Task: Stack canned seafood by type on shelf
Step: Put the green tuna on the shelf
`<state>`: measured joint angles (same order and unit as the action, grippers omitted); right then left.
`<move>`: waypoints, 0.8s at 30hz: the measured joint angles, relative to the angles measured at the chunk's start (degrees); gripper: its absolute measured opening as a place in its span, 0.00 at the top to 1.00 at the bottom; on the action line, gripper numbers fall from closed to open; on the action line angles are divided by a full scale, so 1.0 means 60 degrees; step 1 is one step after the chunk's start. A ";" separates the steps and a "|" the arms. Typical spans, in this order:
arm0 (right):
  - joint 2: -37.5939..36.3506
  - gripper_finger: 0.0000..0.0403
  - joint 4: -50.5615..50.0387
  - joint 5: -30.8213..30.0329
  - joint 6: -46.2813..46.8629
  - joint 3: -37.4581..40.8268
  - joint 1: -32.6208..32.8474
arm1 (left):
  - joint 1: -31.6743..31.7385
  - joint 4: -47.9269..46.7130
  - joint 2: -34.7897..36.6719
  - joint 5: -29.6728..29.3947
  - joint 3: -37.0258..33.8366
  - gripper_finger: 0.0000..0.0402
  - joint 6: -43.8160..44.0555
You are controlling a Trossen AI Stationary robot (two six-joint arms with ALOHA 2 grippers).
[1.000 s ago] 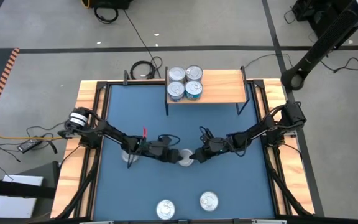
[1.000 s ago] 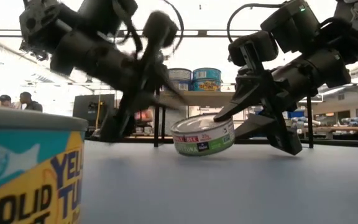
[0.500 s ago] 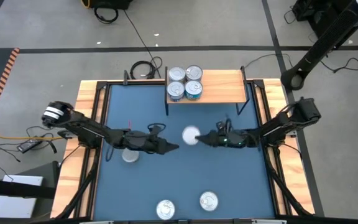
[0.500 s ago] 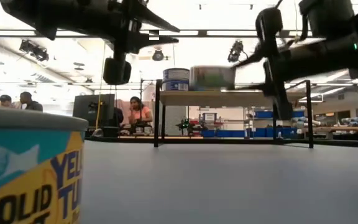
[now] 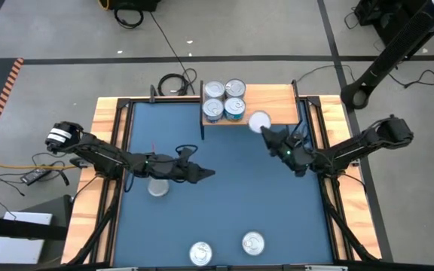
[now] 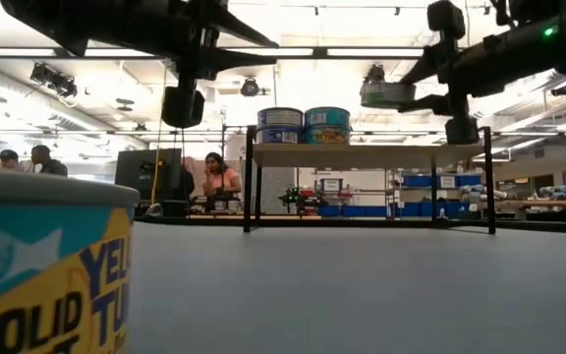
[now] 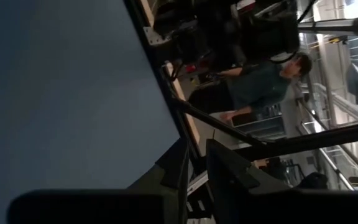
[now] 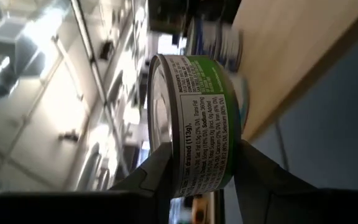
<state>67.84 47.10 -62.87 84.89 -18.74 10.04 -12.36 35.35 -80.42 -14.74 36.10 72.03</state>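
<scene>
On the blue desk (image 5: 224, 218) we see the shelf (image 5: 273, 102) at the far edge, stacked cans (image 5: 224, 99) on its left end. Right gripper (image 8: 201, 168) clamps a green-label tin (image 8: 197, 121) just above the shelf's front edge. Left gripper (image 5: 208, 174) hangs mid-desk, fingers narrow, empty. Three loose tins: left side, two at the near edge.

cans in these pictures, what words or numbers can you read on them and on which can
"SOLID" and "YEL / TU", cut off: near yellow-and-teal can, low view.
"drained (113g)", "Sodium 360mg": green-labelled can in the right end effector, right wrist view; other lines too small.
Shelf cans: labels blurred.
</scene>
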 joint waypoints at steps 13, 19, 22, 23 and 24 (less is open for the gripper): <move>0.0529 0.69 -0.1346 -0.0483 0.0426 -0.0922 -0.1483 | 0.0000 -0.0082 0.0000 -0.0007 0.0004 0.85 -0.0003; 0.0870 0.69 -0.2396 -0.0284 0.0777 -0.1551 -0.1947 | 0.0000 -0.0086 0.0000 -0.0007 0.0007 0.85 0.0000; 0.0869 0.69 -0.3182 -0.0263 0.1299 -0.1637 -0.2134 | 0.0000 -0.0079 0.0000 -0.0011 0.0011 0.85 0.0000; 0.0869 0.69 -0.3405 -0.0250 0.1431 -0.1643 -0.2183 | 0.0000 -0.0074 0.0000 -0.0011 0.0011 0.85 0.0000; 0.0869 0.69 -0.3669 -0.0232 0.1620 -0.1643 -0.2233 | 0.0000 -0.0061 0.0000 -0.0011 0.0011 0.85 0.0000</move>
<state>73.06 25.08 -64.26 94.61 -28.60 -3.36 -12.36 34.98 -80.42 -14.81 36.16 72.03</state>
